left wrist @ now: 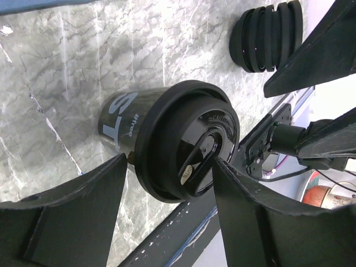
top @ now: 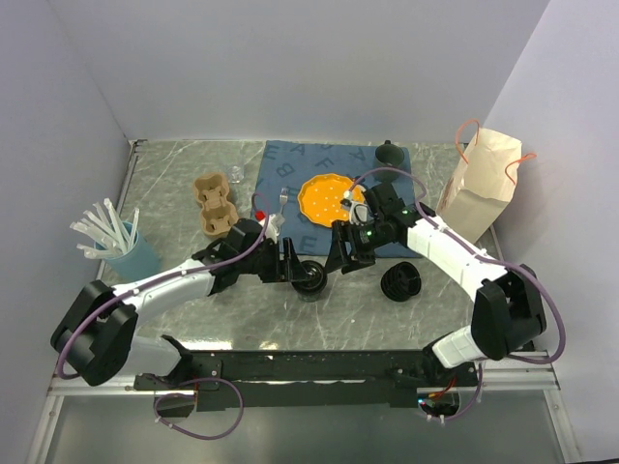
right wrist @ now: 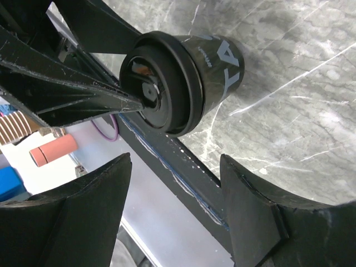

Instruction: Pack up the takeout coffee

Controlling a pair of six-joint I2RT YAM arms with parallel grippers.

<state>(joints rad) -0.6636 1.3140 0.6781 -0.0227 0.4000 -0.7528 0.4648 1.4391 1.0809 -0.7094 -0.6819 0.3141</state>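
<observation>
A grey marble table (top: 184, 179) stands between white walls, with a blue mat (top: 290, 159) at its far middle carrying an orange plate (top: 327, 196). A paper bag (top: 482, 184) stands at the far right. A cardboard cup carrier (top: 214, 204) and a light blue cup of straws (top: 131, 253) sit on the left.

The coffee cup (top: 309, 278), black with white letters and with its lid (left wrist: 183, 150) on, stands near the middle of the table. A stack of ribbed black lids (top: 401, 282) is to its right. The left gripper (top: 293, 263) is spread wide around the cup's top, with one fingertip over the lid; whether it presses there cannot be told. The right gripper (right wrist: 175, 158) is also spread wide just right of the cup, holding nothing
</observation>
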